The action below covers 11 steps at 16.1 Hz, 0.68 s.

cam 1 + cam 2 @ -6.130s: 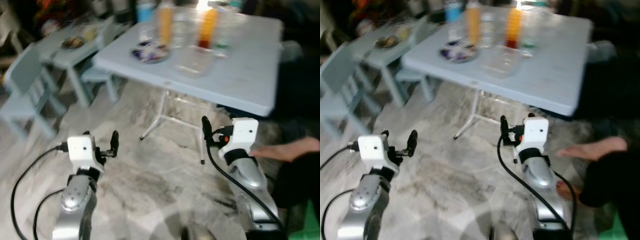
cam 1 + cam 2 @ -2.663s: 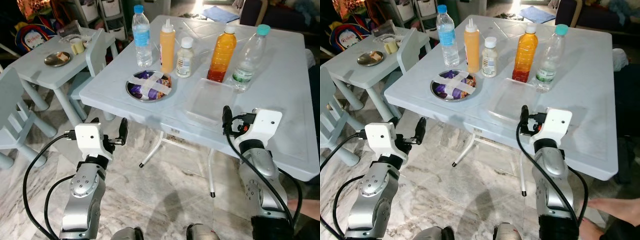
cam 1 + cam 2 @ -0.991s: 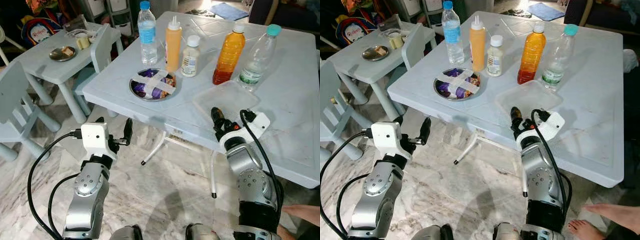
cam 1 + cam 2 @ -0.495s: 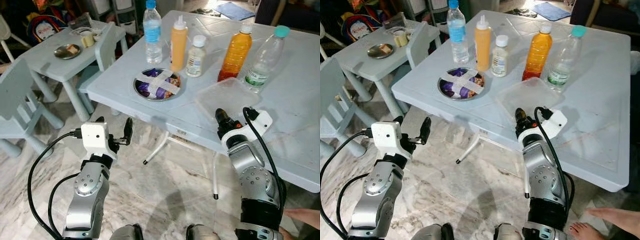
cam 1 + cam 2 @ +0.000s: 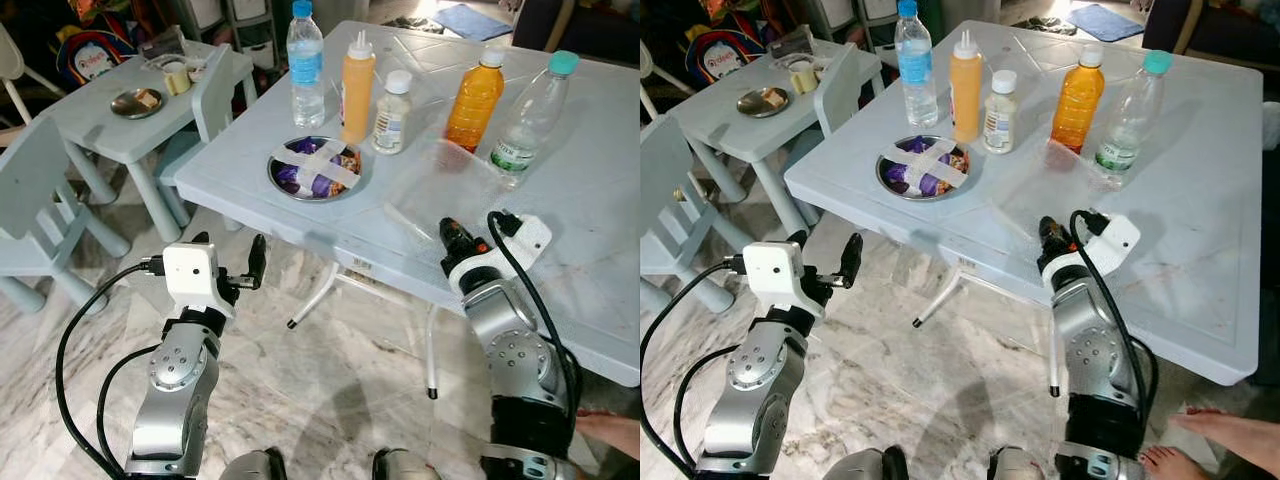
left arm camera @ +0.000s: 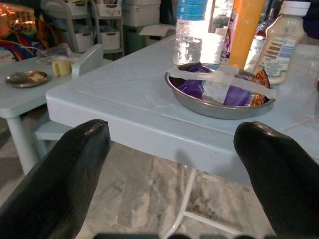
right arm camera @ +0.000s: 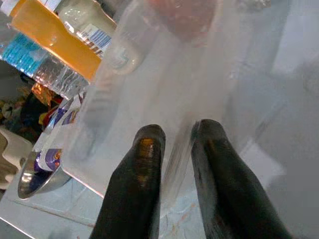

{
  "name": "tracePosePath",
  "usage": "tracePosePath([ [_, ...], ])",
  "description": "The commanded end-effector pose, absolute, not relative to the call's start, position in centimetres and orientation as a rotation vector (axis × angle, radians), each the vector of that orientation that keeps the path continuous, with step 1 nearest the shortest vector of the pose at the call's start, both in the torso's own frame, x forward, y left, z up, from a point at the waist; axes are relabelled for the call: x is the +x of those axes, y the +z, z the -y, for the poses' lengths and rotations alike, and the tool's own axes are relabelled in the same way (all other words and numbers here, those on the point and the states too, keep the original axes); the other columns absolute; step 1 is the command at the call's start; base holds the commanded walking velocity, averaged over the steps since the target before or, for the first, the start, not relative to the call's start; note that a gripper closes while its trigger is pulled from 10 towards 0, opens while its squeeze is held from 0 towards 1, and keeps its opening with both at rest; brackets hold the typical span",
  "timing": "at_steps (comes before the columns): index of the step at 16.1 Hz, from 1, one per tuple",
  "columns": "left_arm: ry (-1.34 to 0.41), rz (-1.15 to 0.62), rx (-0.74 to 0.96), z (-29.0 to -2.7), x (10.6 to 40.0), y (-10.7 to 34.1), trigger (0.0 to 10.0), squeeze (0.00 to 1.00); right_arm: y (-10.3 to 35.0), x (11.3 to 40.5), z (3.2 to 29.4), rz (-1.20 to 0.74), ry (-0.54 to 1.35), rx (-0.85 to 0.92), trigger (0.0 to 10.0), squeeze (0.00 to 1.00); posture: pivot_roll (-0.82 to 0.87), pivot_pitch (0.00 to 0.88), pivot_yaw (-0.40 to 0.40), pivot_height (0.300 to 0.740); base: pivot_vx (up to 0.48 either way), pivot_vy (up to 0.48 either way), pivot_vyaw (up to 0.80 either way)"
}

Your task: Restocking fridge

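Tray [image 7: 164, 94] of clear plastic sits pinched in our right gripper [image 7: 175, 142] at the table's [image 5: 250, 165] near edge.
From the eye views we barely make out the tray, tilted up in front of the orange bottle [image 5: 473, 95]; our right wrist view shows both fingers [image 7: 139, 174] closed on its rim. Our left gripper [image 6: 172, 164] hangs in front of the table edge, fingers wide apart, holding nothing; its wrist view looks at the taped bowl [image 6: 219, 92].
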<state>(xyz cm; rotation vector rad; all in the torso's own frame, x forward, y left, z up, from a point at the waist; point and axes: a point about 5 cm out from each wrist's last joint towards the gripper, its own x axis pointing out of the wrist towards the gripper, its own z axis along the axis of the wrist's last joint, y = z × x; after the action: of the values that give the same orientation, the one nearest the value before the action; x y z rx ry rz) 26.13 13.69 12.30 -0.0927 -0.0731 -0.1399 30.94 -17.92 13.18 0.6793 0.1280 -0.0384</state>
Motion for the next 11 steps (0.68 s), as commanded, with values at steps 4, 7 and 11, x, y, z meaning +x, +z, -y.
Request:
tracePosePath([
  [4, -0.131, 0.07, -0.086, -13.84, 26.45, 12.28, 10.0, 0.0, 12.67, 30.81, 18.19, -0.198, -0.002, 0.538, 0.0, 0.0, -0.11, 0.108, 0.076, 0.74, 0.0, 0.0, 0.0],
  [7, -0.134, 0.073, -0.083, -13.9, 26.77, 12.45, 10.0, 0.0, 12.46, 30.85, 18.71, -0.259, 0.056, 0.447, 0.2, 0.0, -0.12, 0.113, 0.078, 0.74, 0.0, 0.0, 0.0],
  [11, -0.148, 0.073, -0.071, -13.81, 26.84, 12.56, 10.0, 0.0, 12.97, 31.15, 18.59, -0.298, 0.12, 0.434, 10.0, 0.0, -0.11, 0.116, 0.089, 0.74, 0.0, 0.0, 0.0],
])
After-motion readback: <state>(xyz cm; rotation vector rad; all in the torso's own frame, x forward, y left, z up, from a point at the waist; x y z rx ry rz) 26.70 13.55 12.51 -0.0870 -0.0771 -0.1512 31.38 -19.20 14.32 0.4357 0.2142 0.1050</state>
